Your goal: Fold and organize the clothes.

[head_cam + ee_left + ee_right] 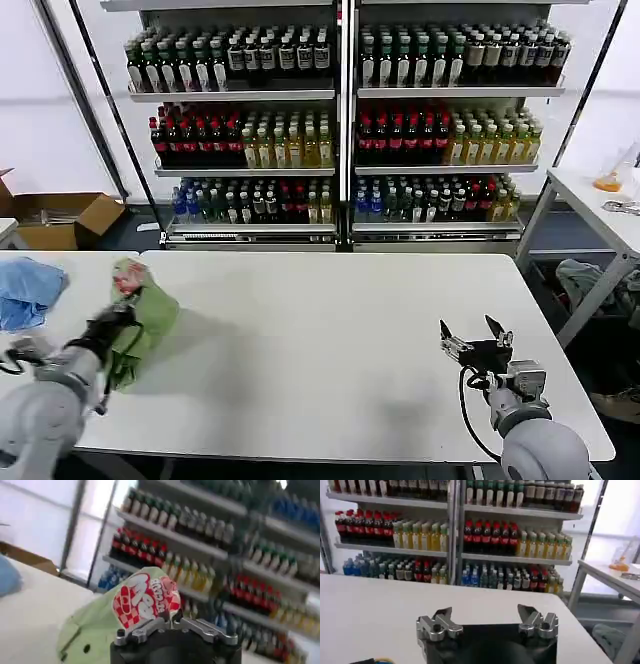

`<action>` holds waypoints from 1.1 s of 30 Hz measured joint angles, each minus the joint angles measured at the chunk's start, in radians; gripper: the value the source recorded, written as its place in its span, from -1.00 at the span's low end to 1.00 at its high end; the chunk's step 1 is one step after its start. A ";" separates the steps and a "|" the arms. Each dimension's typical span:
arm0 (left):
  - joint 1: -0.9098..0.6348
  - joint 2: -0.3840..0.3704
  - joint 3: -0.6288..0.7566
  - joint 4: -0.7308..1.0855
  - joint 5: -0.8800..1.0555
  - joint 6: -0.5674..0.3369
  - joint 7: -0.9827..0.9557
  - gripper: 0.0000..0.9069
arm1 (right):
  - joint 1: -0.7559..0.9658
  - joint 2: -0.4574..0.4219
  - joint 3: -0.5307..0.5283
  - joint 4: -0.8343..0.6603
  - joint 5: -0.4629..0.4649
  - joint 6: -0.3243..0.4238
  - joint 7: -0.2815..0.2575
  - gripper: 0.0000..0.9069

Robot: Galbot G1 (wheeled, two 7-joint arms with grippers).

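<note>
**Green shirt bunched in the left gripper, folding hardly begun**

Shelves of bottled drinks [340, 120] fill the wall behind a long white counter [330, 340]. On the robot's left side of that counter the pale green shirt [148, 318] is gathered into a tall crumpled bundle, its red-and-white printed patch [145, 599] turned up at the top. The left gripper [118, 322] is buried in the cloth, and its fingers look closed on a fold just under the patch, as the left wrist view suggests. A light blue cloth [28, 290] lies apart from the shirt at the counter's far left edge.

The right gripper [472, 338] hovers over the counter on the robot's right side, well away from the shirt, fingers spread wide and holding nothing.

Judging by the bundle, nothing is folded yet: the shirt would first need spreading flat, then its sides and hem brought over, then setting down neatly.

Room is generous. The whole middle of the counter between the two grippers is bare. The shirt sits nearer the left end, so drawing it toward the centre would keep it off the edge and the blue cloth.
</note>
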 measured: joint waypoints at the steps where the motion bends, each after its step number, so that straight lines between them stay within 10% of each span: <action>1: -0.008 -0.008 0.039 0.004 0.043 0.000 0.000 -0.96 | -0.003 0.000 0.004 0.000 -0.001 0.000 0.000 1.00; 17: -0.275 -0.224 0.607 0.156 0.328 0.036 -0.077 -0.87 | -0.028 -0.001 0.044 -0.005 -0.002 -0.001 -0.002 1.00; 18: -0.290 -0.239 0.626 0.170 0.332 0.035 -0.082 1.00 | -0.029 -0.003 0.047 -0.004 -0.002 -0.001 -0.002 1.00; 33: -0.385 -0.355 0.769 0.277 0.403 -0.124 -0.055 1.00 | -0.001 -0.002 0.026 -0.017 0.002 0.016 -0.010 1.00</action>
